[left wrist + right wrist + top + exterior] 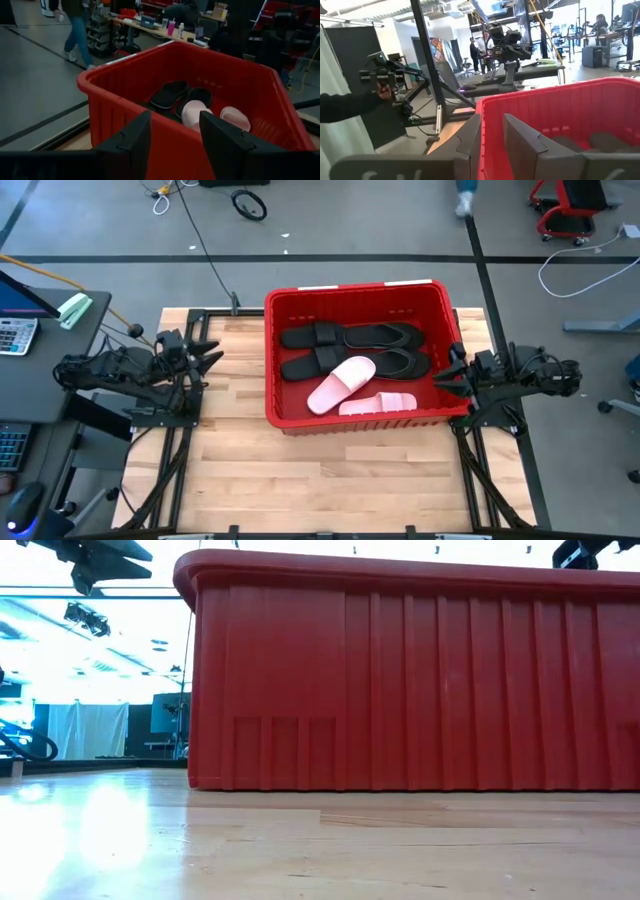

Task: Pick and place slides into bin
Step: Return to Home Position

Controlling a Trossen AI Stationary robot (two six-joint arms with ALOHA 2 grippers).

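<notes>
Pale wooden table (330, 480) sits in a big workshop with a grey floor. The red bin (350, 288) stands on the far half of the table, between the two arms.

All the slides I can see are inside it. Four black slides (385, 334) lie flat in two rows on the bin's floor. One pink slide (342, 383) lies slanted and partly on top of a black one. The other pink slide (378, 404) lies close to the bin's near wall. That makes six. I see no slide on the wood outside the bin, from above or from the low view, where only the bin's ribbed red wall and wood show.

The left gripper (210, 352) is just beside the bin's left wall. Its fingers are spread apart and hold nothing. The right gripper (447, 370) is just beside the bin's right wall. Its fingers have a smaller gap, and they hold nothing too. Both arms sit folded at their own sides of the table.

So the picking and placing looks done. I think the only thing left is for the arms to settle in their resting spots.

Far off in the room, a person (75, 25) walks across the floor.
</notes>
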